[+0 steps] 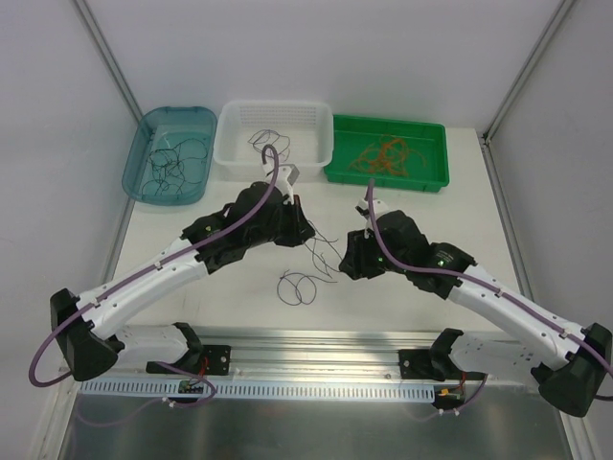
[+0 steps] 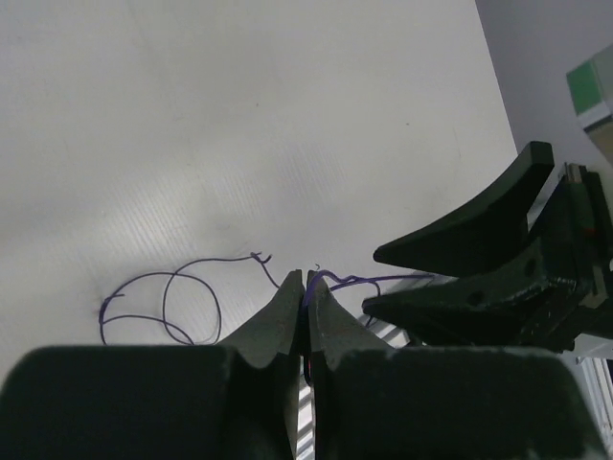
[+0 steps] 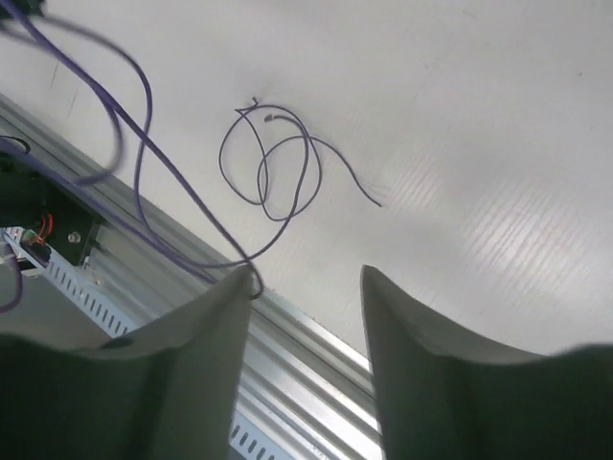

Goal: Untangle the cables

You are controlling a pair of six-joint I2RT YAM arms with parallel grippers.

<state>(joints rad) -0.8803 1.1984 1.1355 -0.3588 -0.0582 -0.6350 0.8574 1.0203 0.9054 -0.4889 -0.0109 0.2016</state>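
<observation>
Left wrist: left fingers (image 2: 278, 321) pinch a thin dark cable (image 2: 350, 281); right fingers (image 3: 196, 364) spread apart

TWIN ARMS, WHITE AND BLACK: The left arm (image 1: 144, 283) and right arm (image 1: 508, 309) share white link shells, black joint housings and bulky black wrist blocks. A purple hose (image 1: 273, 172) runs the length of the left arm, and a second purple hose (image 1: 383, 251) follows the right, where a small green light (image 1: 442, 257) shows on the wrist housing. The left tool (image 2: 305, 287) ends in two dark, tapered fingers (image 2: 278, 321) with curved outer flanks. The right tool (image 3: 306, 278) has matching wedge-shaped fingers (image 3: 201, 326), which look greyish through its own camera. Red and orange wiring (image 1: 189, 386) shows by the left base.
</observation>
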